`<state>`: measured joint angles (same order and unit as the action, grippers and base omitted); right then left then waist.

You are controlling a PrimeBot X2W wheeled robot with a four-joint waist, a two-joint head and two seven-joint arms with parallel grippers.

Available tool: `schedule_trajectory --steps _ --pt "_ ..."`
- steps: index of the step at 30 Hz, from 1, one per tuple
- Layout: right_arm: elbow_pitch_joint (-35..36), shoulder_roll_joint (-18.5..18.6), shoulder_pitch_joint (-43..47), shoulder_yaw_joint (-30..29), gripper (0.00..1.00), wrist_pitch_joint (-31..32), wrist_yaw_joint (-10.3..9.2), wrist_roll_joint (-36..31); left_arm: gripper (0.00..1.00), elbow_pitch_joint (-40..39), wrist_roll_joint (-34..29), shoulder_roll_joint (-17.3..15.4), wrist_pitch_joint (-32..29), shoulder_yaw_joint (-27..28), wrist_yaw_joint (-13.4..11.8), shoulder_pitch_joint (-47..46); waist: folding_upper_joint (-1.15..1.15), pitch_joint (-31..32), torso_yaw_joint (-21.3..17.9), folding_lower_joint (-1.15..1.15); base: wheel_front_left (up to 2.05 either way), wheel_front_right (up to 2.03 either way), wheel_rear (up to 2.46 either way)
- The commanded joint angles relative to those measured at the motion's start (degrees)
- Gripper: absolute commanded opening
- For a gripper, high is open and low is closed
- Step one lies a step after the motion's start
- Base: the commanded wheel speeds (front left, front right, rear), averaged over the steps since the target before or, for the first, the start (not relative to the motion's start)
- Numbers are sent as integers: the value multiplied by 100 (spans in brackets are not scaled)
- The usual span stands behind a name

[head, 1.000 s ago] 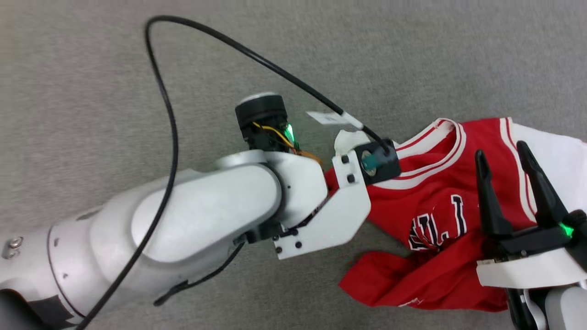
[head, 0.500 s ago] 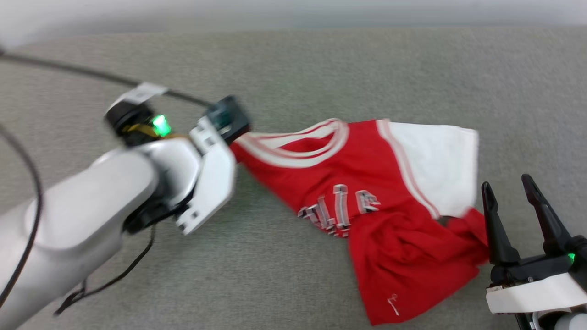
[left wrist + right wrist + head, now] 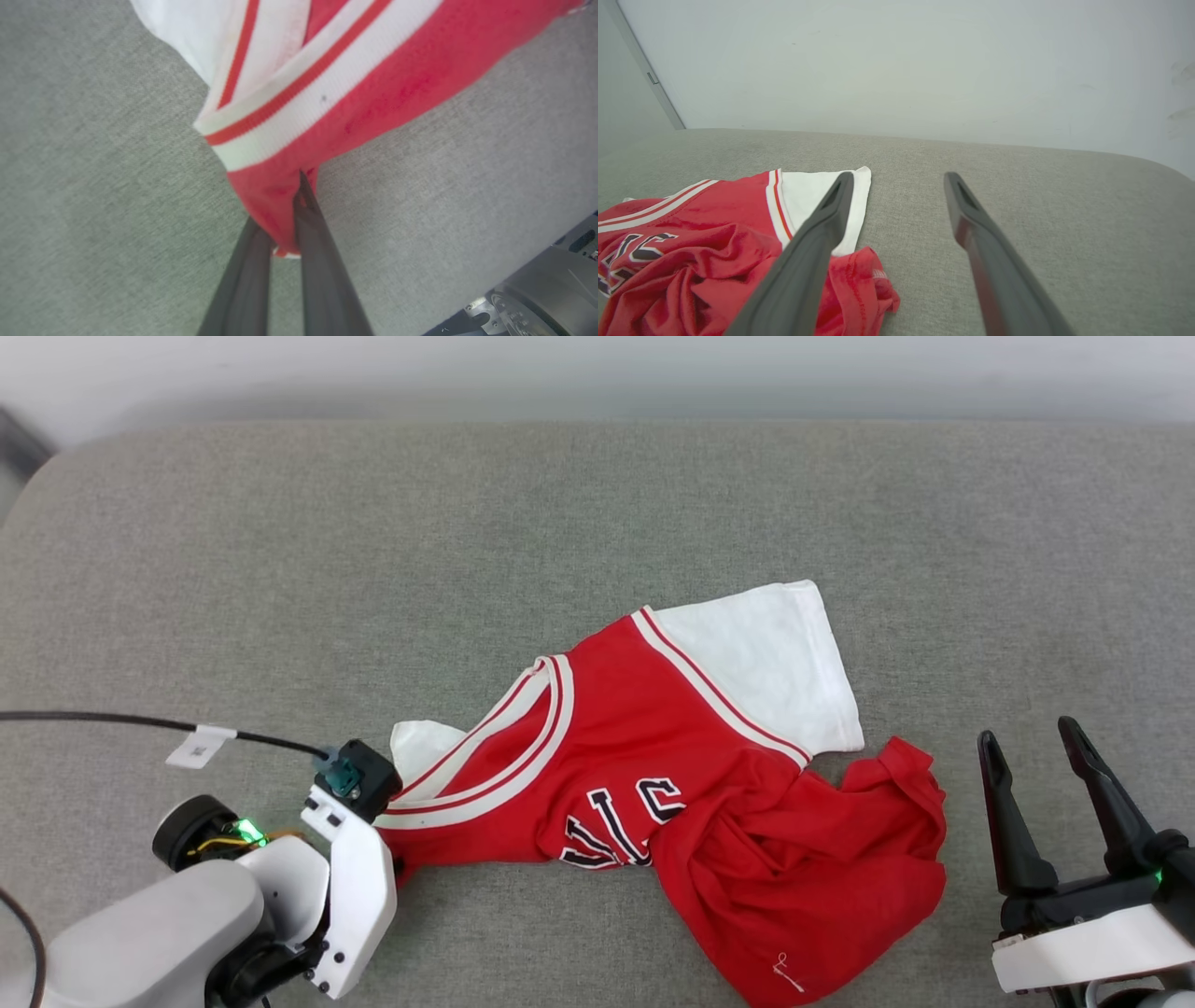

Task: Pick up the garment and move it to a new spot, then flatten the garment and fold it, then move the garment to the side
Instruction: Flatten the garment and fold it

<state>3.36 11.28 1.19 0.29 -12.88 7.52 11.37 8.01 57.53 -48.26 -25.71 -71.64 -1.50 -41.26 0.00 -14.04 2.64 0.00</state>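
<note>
The left arm lies low at the lower left of the head view, wrist angled toward the collar. The left end effector (image 3: 293,200) is pinched tight on a red edge of the garment (image 3: 691,756) just below the striped trim. The garment lies crumpled on the grey fabric worktop (image 3: 280,569), one white sleeve spread flat. The right end effector (image 3: 1027,733) hovers just beside the bunched hem, its fingers spread wide and holding nothing.
</note>
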Motion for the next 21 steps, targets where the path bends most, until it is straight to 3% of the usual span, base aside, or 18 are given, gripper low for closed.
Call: schedule_trajectory --steps 1,2,3,9,14,18,21 --pt "-15 29 46 -20 100 8 -6 -21 0 74 26 60 22 -85 16 258 0 40 1 0 0 0 0" --pt "-22 20 74 -27 100 12 -6 -25 34 96 35 73 116 -52 -12 269 0 71 5 0 0 0 0" --pt "-33 6 99 -42 100 16 -6 -27 100 113 23 61 205 -7 -30 246 0 113 12 0 0 0 0" --pt "-60 -102 247 -89 100 9 -6 -2 100 -302 12 -323 432 325 -117 -89 0 371 49 0 0 0 0" --pt "-79 -183 294 -88 100 -21 -6 1 100 -930 11 -741 273 644 -245 -504 0 446 56 0 0 0 0" --pt "-94 -203 213 -54 100 -49 -6 4 100 -1135 -61 -863 43 869 -217 -1006 0 400 9 0 0 0 0" --pt "-104 -197 90 -6 100 -70 -6 8 100 -1074 -49 -740 -230 946 -109 -1371 0 315 -79 0 0 0 0"
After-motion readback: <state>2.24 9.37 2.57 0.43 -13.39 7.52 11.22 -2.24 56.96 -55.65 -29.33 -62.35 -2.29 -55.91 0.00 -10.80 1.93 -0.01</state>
